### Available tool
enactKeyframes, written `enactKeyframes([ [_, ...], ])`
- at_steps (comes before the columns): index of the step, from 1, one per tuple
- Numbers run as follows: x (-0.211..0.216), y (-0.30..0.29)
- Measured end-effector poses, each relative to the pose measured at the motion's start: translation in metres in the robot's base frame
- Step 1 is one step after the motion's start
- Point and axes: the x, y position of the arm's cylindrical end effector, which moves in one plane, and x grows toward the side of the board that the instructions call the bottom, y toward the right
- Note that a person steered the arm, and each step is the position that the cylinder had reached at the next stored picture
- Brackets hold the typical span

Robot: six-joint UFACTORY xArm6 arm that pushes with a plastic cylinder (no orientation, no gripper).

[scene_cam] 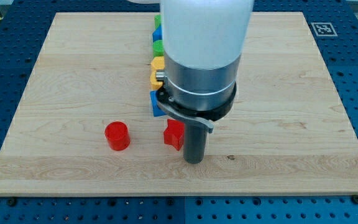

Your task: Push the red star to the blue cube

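Note:
The red star (pixel 173 134) lies on the wooden board, below the middle. My tip (pixel 194 160) rests on the board just right of and slightly below the star, touching or nearly touching it. The blue cube (pixel 155 104) sits directly above the star at the view's centre left, partly hidden by the arm's grey body (pixel 202 62). The star and the blue cube are close, with a narrow gap between them.
A red cylinder (pixel 117 135) stands left of the star. A column of blocks runs upward from the blue cube: two yellow blocks (pixel 156 70), a green block (pixel 157 45) and another blue block (pixel 158 25), all partly hidden by the arm.

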Motion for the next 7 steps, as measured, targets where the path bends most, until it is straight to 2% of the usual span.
enactKeyframes([
  [3,-0.029,-0.015],
  [7,-0.042,-0.009],
])
